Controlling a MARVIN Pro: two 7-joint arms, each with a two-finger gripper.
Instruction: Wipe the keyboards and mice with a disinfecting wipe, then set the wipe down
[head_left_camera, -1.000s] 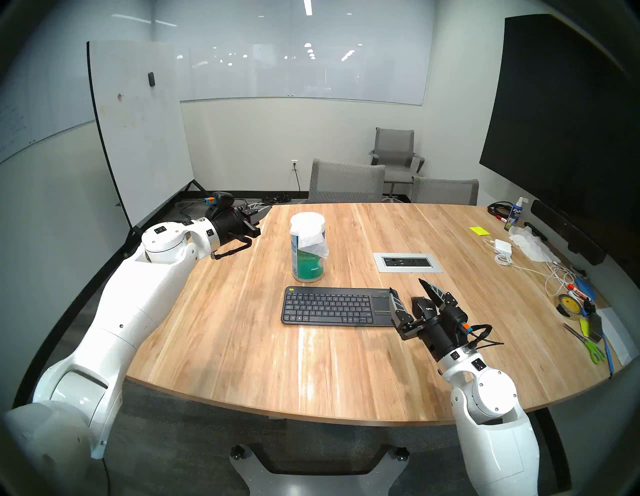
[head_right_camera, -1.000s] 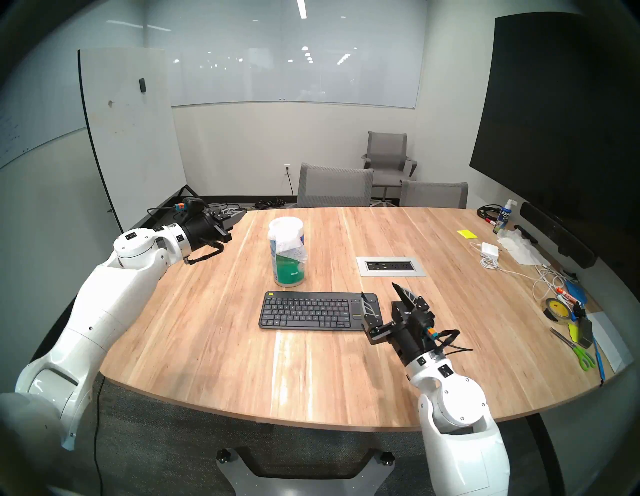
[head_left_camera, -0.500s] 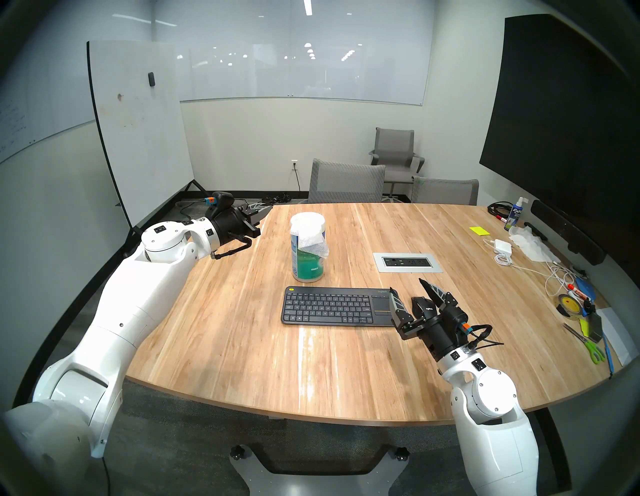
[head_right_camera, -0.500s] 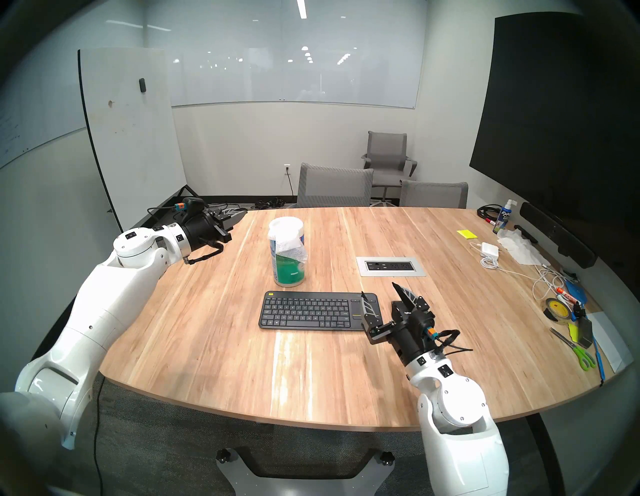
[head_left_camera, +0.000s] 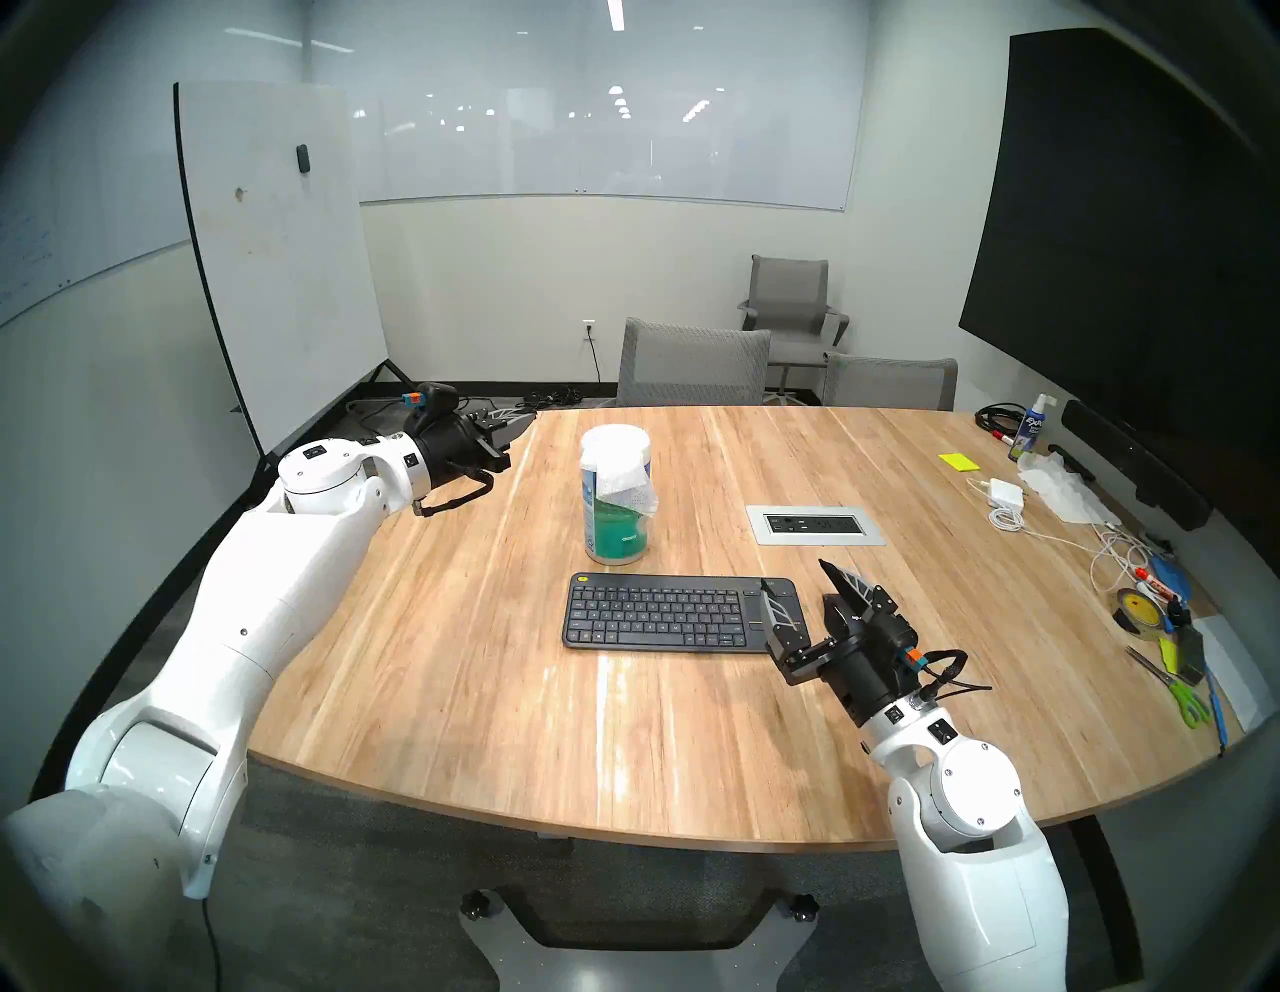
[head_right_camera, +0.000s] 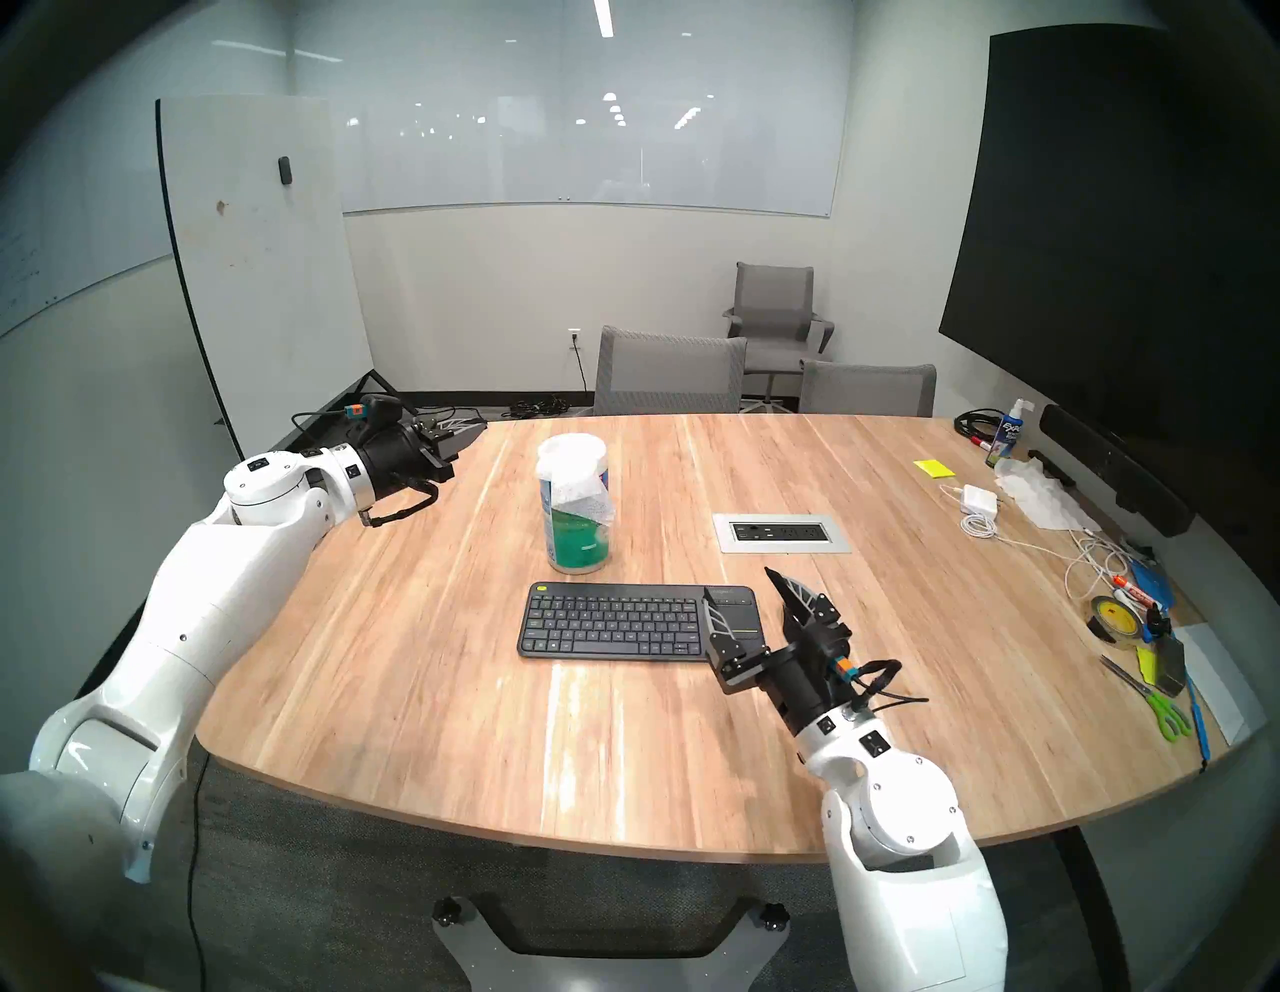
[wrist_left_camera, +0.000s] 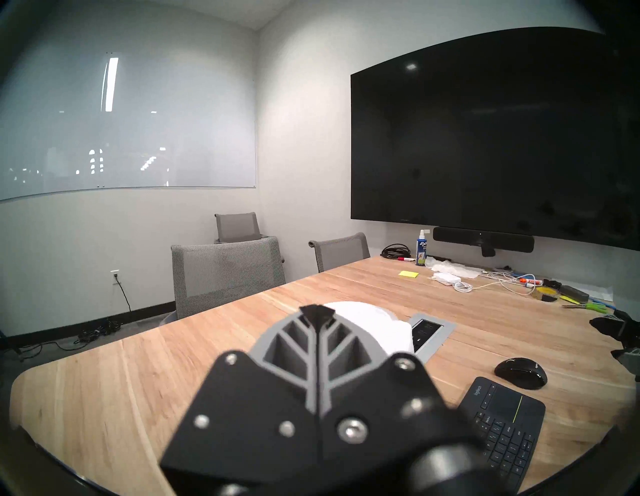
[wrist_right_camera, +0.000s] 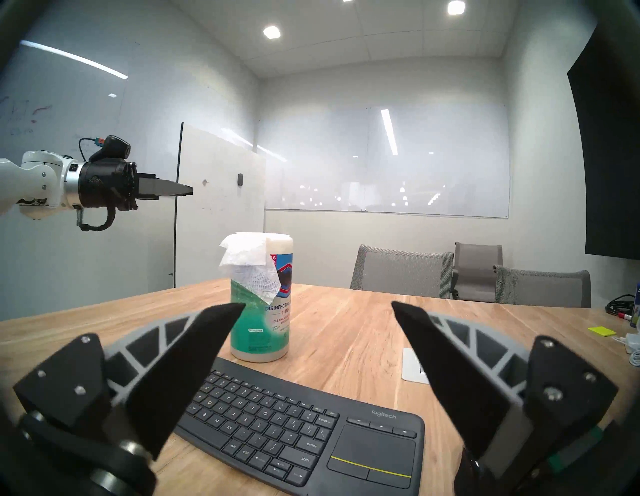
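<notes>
The dark-grey keyboard (head_left_camera: 665, 613) lies in the middle of the wooden table (head_left_camera: 485, 693), touchpad end to the right. The black mouse (head_left_camera: 841, 613) sits just right of it, partly hidden behind my right gripper; it shows whole in the left wrist view (wrist_left_camera: 520, 373). The white wipe (head_left_camera: 623, 485) hangs from the top of the blue-green canister (head_left_camera: 616, 537) behind the keyboard. My right gripper (head_left_camera: 795, 575) is open and empty, above the keyboard's touchpad end. My left gripper (head_left_camera: 530, 415) is shut and empty at the table's far left edge, apart from the canister.
A grey power-outlet panel (head_left_camera: 816, 524) is set into the table behind the mouse. The right side holds a charger (head_left_camera: 1004, 493), tissue heap (head_left_camera: 1060, 488), cables, tape roll (head_left_camera: 1136, 609) and scissors (head_left_camera: 1177, 689). Grey chairs (head_left_camera: 692, 364) stand at the far edge.
My right gripper has moved a little to the left, over the keyboard's touchpad end. My left arm has drawn back slightly to the left. Nothing on the table moved.
</notes>
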